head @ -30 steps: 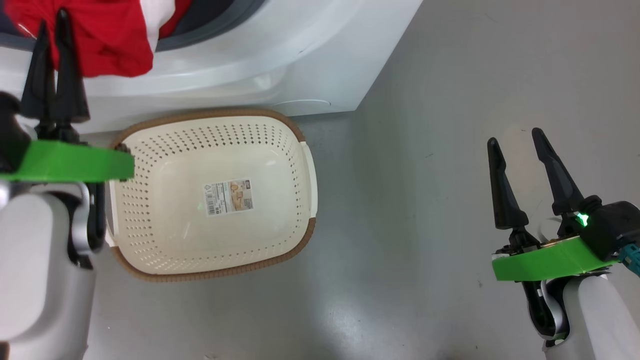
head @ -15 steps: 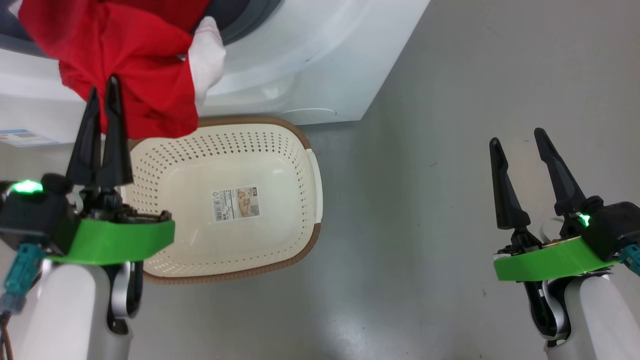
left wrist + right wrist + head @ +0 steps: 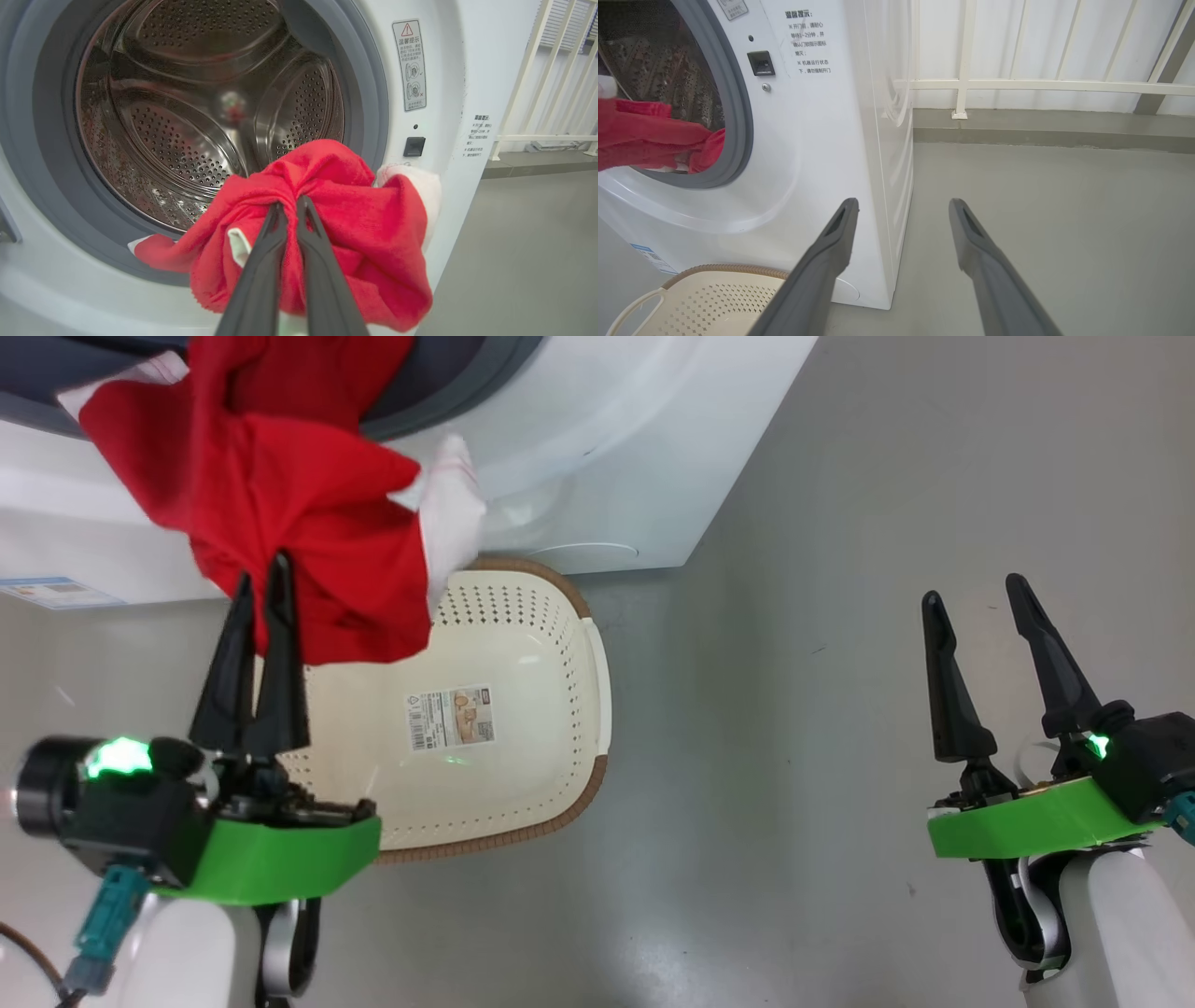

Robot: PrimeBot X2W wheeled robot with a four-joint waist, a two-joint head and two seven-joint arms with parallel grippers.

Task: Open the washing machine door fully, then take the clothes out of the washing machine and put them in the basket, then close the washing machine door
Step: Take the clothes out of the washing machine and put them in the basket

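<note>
Clothes (image 3: 308, 523) drawn farther from washing machine (image 3: 607, 448), over basket (image 3: 527, 779) | basket holds sticker (image 3: 451, 717)

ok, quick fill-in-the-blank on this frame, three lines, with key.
1. The left gripper is ____ on the clothes.
2. The right gripper is ____ and holds nothing.
3. The basket has just a ____ lying inside it.
Missing words: shut; open; sticker.

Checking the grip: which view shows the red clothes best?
Left wrist view: the clothes bunch in the shut left gripper. Head view shows them from above, overlapping the basket; right wrist view, a red edge.
</note>
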